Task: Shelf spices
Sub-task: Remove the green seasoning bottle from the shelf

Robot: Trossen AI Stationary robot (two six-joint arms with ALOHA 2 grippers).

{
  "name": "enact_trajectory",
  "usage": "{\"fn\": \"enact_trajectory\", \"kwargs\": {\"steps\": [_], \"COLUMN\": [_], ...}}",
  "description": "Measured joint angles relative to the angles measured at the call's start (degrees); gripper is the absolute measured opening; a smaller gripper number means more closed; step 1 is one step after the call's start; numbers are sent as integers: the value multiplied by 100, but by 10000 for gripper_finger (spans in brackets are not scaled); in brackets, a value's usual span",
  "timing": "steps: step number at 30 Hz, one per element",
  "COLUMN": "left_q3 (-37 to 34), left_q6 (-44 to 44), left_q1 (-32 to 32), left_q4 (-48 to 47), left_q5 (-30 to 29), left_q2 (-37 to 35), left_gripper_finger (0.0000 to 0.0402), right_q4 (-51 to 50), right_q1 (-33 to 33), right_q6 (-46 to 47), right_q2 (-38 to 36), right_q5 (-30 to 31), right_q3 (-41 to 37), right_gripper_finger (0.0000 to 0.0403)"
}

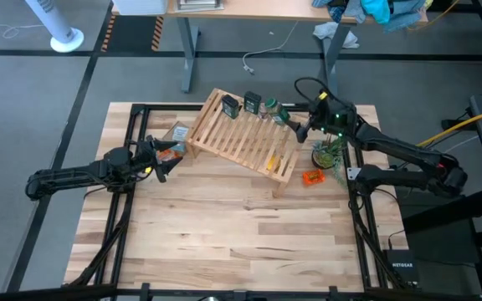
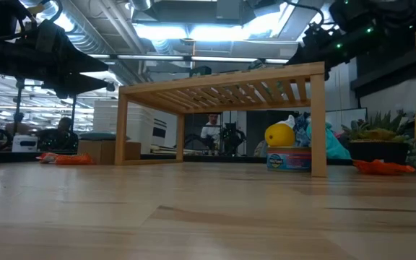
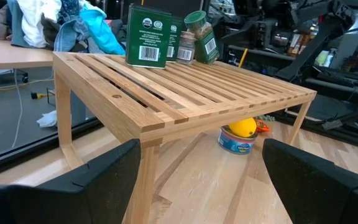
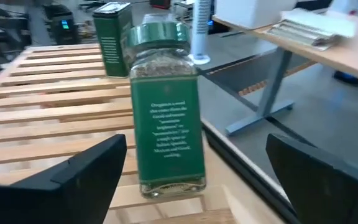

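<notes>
The light-wood slatted shelf (image 1: 241, 134) stands tilted at the table's far middle. Two dark squarish jars (image 1: 230, 104) (image 1: 251, 102) and a green round jar (image 1: 269, 107) stand along the far edge of its top. A tiny glass jar (image 3: 185, 47) stands among them. My right gripper (image 1: 301, 127) is open at the shelf's far right corner. In its wrist view the green-lidded jar (image 4: 166, 112) stands tilted on the slats just ahead of and between its fingers (image 4: 196, 142), untouched. My left gripper (image 1: 161, 163) is open and empty beside the shelf's left end (image 3: 201, 149).
A tan cardboard box (image 1: 176, 134) and an orange piece (image 1: 170, 155) lie by my left gripper. A can with a yellow thing on top (image 3: 238, 134) sits under the shelf. A potted plant (image 1: 329, 155) and an orange piece (image 1: 312, 176) lie right of the shelf.
</notes>
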Motion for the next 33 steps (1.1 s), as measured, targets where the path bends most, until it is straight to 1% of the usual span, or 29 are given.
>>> {"fn": "enact_trajectory", "kwargs": {"steps": [3,7,12,16,20,25,29,33], "left_q3": [2,0,0,1,1,2,1,1], "left_q6": [1,1,1,1,1,1,1,1], "left_q1": [0,0,0,0,0,2,0,1], "left_q4": [2,0,2,1,2,0,1,1], "left_q5": [0,-1,-2,-2,-2,-2,0,-1], "left_q2": [0,-2,0,0,-2,0,-2,-1], "left_gripper_finger": [331,331,331,331,331,331,331,331], "right_q4": [199,437,462,816,993,969,965,946], "right_q1": [-90,-79,-79,-77,-77,-77,-76,-75], "right_q6": [102,104,104,105,104,132,229,304], "right_q2": [138,335,597,817,950,956,956,956], "right_q5": [-250,-429,-516,-610,-606,-359,-299,-302], "right_q3": [0,0,0,0,0,0,0,1], "right_gripper_finger": [397,395,395,395,395,394,374,329]}}
